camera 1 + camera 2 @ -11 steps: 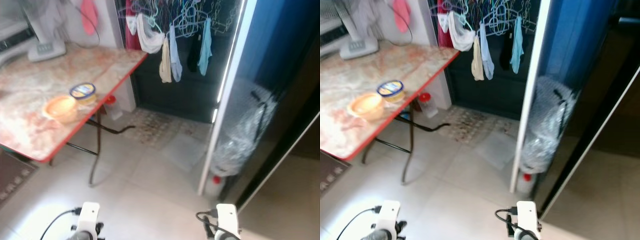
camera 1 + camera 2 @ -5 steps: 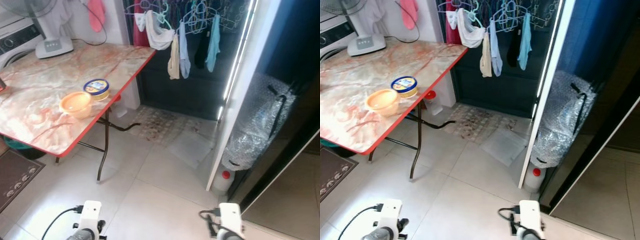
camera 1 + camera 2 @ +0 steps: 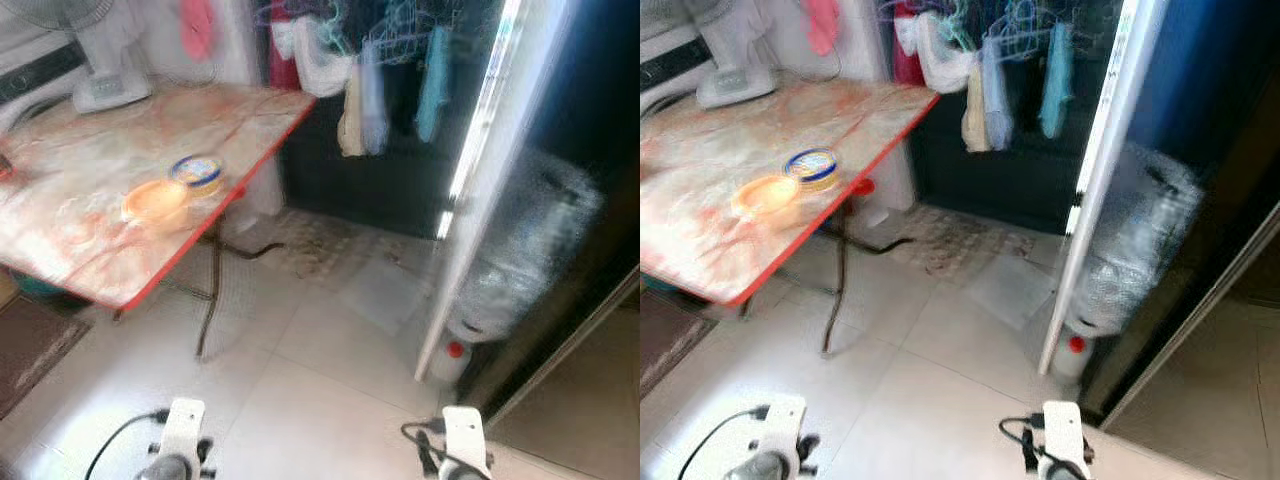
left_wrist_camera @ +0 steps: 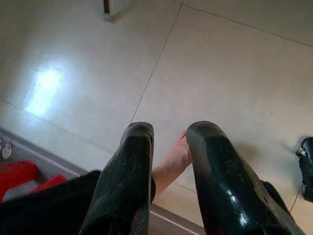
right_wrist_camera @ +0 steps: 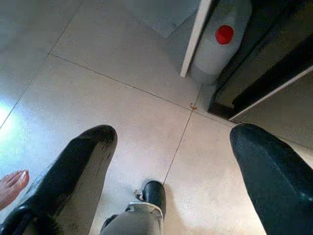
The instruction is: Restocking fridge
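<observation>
Left end effector (image 4: 168,147): hanging low over the pale tiled floor (image 4: 234,63), fingers (image 4: 129,171) standing narrowly apart and holding nothing; a person's bare foot (image 4: 172,159) is showing in the gap between them, with dark clothing and something red beside it. Right end effector (image 5: 171,161): hanging over the same floor, fingers (image 5: 80,161) spread wide and holding nothing; the robot's own black foot (image 5: 152,192) is showing below it, and a person's toes (image 5: 11,186) are lying at the picture's edge. Beyond that end effector, a translucent jug with a red cap (image 5: 220,41) is standing on the floor, touching the foot of a tall white door edge (image 3: 1090,190); behind that edge a crinkled clear plastic bag (image 3: 1135,250) is sitting in a dark opening, possibly the fridge, though the blur is leaving that unsure. On the robot's left, a red-edged marble-patterned folding counter (image 3: 70,230) is carrying an orange bowl (image 3: 155,203), a round tub with a blue and yellow lid (image 3: 197,171) just beside it, and a white fan base (image 3: 110,88) at the far end. Clothes on hangers (image 3: 985,75) are hanging ahead against a dark wall.
</observation>
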{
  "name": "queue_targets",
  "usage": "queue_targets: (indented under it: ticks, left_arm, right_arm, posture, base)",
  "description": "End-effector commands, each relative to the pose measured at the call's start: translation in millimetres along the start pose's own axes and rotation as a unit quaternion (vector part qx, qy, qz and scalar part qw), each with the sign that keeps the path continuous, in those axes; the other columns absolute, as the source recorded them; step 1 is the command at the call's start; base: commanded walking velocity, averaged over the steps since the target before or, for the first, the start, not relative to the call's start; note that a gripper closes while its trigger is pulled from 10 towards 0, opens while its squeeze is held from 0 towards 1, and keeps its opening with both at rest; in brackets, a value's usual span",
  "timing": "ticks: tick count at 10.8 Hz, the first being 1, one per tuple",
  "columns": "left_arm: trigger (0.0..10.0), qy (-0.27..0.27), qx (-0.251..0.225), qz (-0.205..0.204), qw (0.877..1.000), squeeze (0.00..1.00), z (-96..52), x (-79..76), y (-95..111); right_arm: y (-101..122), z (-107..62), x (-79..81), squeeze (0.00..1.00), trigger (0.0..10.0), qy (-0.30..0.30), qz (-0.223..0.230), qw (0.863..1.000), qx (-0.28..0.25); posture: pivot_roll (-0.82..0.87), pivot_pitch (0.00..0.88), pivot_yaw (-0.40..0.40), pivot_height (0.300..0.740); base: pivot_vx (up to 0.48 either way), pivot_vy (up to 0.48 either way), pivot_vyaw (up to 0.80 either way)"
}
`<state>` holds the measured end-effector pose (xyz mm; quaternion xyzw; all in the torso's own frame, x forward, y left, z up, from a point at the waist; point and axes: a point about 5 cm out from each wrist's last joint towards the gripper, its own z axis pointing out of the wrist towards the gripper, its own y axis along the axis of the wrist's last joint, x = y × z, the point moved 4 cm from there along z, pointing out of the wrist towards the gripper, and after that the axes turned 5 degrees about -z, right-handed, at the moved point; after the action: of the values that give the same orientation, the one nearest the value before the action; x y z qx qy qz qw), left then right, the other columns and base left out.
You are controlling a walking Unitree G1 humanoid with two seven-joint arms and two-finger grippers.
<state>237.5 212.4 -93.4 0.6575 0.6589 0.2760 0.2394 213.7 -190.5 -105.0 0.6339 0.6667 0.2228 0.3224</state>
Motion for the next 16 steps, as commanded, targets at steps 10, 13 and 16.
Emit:
queue_targets:
  ticks: [10, 13, 16]
  left_arm:
    - [10.0, 0.008, 0.02, 0.004, 1.0, 0.0, -3.5, 9.3, -13]
    - [10.0, 0.007, 0.021, 0.006, 1.0, 0.0, -3.9, 9.8, -14]
    - [10.0, 0.006, 0.021, 0.006, 1.0, 0.0, -4.7, 10.2, -16]
  right_arm:
    - [-9, -2.9, 9.2, 0.0, 10.0, 0.014, 0.006, 1.0, 0.013]
    - [-11, -3.4, 10.1, 0.0, 10.0, 0.015, 0.011, 1.0, 0.016]
    - [-10, -3.6, 12.3, 0.0, 10.0, 0.017, 0.014, 1.0, 0.014]
  posture:
    - [-0.2, 0.029, 0.104, 0.74]
    - [-0.2, 0.015, 0.105, 0.74]
    - [-0.2, 0.006, 0.105, 0.74]
  base:
    - [0.0, 0.0, 0.8]
    - [0.0, 0.0, 0.4]
    - [0.0, 0.0, 0.0]
